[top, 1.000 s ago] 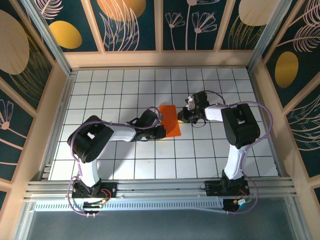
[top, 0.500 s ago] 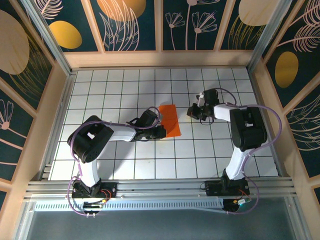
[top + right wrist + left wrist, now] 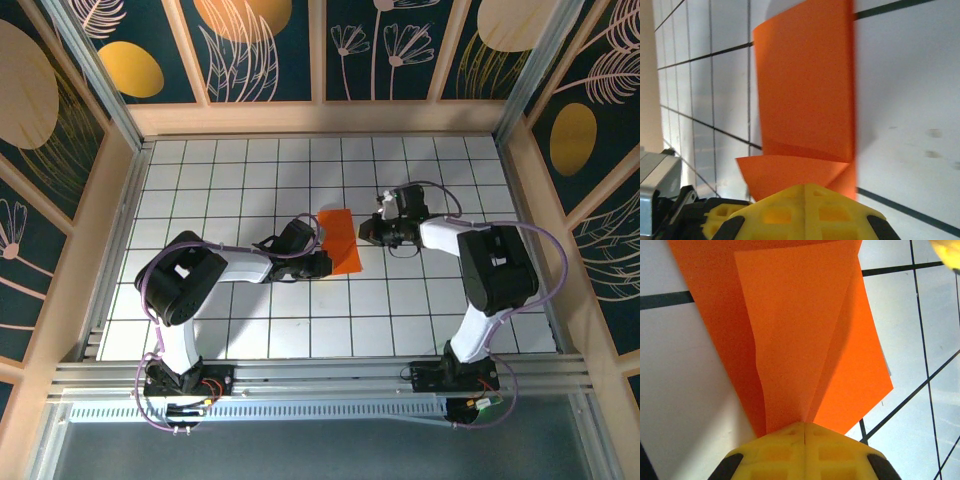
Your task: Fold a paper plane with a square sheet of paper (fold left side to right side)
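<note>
Two grippers, both clenched, as I read them remotely. Left gripper (image 3: 804, 427): jaws pressed together, tips meeting the near-left edge of the thin, bright orange paper sheet (image 3: 340, 240), where its creases converge. The sheet lies part-folded at the middle of the white grid-tiled desk (image 3: 250, 330). Right gripper (image 3: 805, 187): jaws together at the sheet's right edge. I cannot tell whether either one pinches the paper.

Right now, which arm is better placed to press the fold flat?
Right, likely. The left claw, shut, meets the near-left corner of the bright orange folded paper sheet, apparently pinning it. The right claw, shut, sits by its right edge, free to press.
</note>
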Motion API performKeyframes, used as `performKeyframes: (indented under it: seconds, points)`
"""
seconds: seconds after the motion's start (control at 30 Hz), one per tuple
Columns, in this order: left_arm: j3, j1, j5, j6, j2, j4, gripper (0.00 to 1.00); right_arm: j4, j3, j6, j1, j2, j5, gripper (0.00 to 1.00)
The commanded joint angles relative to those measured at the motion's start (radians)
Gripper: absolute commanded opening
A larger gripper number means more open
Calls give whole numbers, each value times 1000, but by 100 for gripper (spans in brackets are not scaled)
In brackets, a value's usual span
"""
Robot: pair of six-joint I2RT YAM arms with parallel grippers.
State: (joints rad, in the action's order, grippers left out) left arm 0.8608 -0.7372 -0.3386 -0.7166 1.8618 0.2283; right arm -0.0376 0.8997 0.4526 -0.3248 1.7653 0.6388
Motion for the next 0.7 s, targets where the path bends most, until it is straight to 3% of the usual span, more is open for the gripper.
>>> performKeyframes:
  seconds: [0.0,0.3,0.67]
  points:
    - [-25,-2,21,-3,20,-86,1,-46,19,39,-41,46,37,0]
    - [-21,-4,20,-4,17,-84,1,-62,45,64,-79,120,20,0]
    - [19,-3,-31,-37,-29,-51,5,56,56,13,-79,168,-57,0]
